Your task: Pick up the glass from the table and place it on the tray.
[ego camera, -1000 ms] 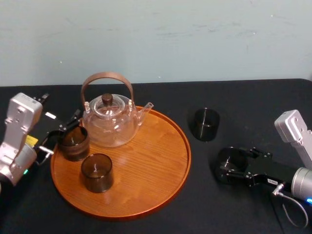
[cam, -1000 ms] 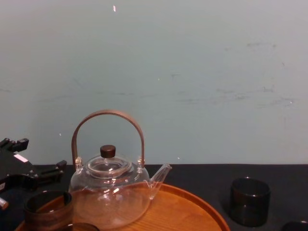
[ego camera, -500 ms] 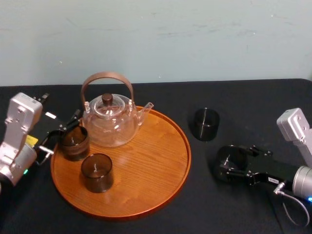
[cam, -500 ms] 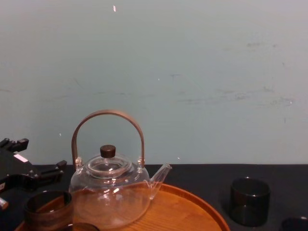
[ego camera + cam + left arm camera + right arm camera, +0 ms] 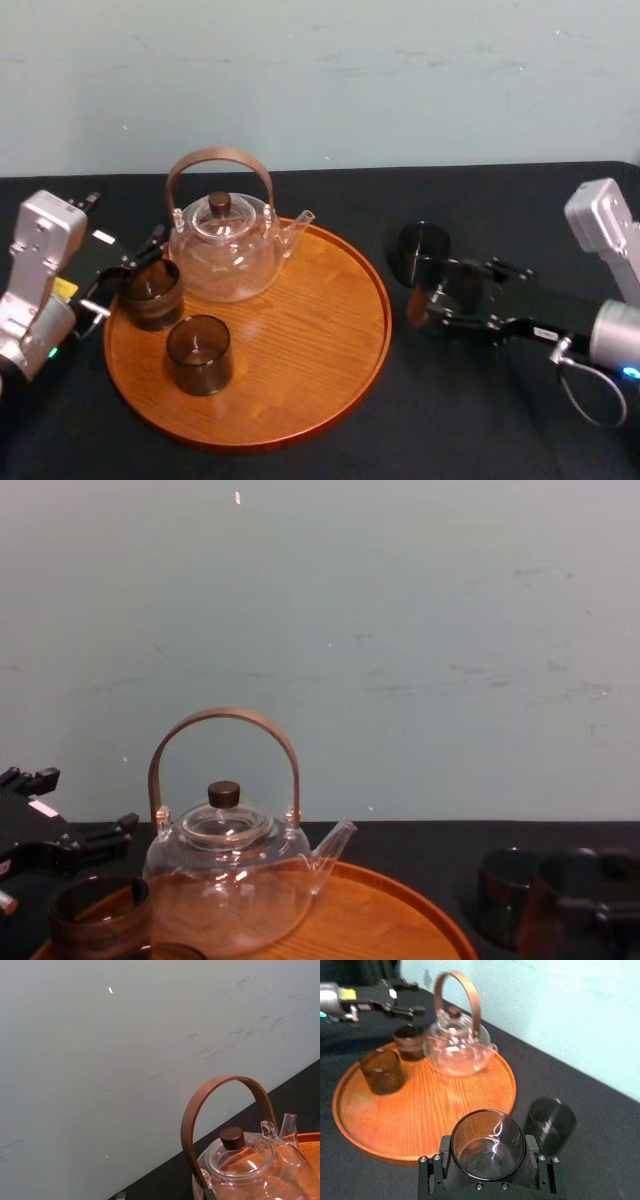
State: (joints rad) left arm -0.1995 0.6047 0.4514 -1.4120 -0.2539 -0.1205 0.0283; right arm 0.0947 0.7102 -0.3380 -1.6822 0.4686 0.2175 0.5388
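Smoky-brown see-through glass (image 5: 487, 1154) clamped between the right gripper (image 5: 446, 298) jaws, just beside the tray (image 5: 330, 385) at its right rim, a second dark tumbler (image 5: 420, 253) close behind on the black table (image 5: 480, 200), left gripper (image 5: 128, 278) jaws spread at the tray's left edge.

Glossy glass (image 5: 487, 1154), grained wooden tray (image 5: 300, 330), matt table (image 5: 500, 200).

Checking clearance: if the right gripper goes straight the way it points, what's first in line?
Likely the tray at its near rim, if the right gripper and its held glass ride low enough; height is unclear.
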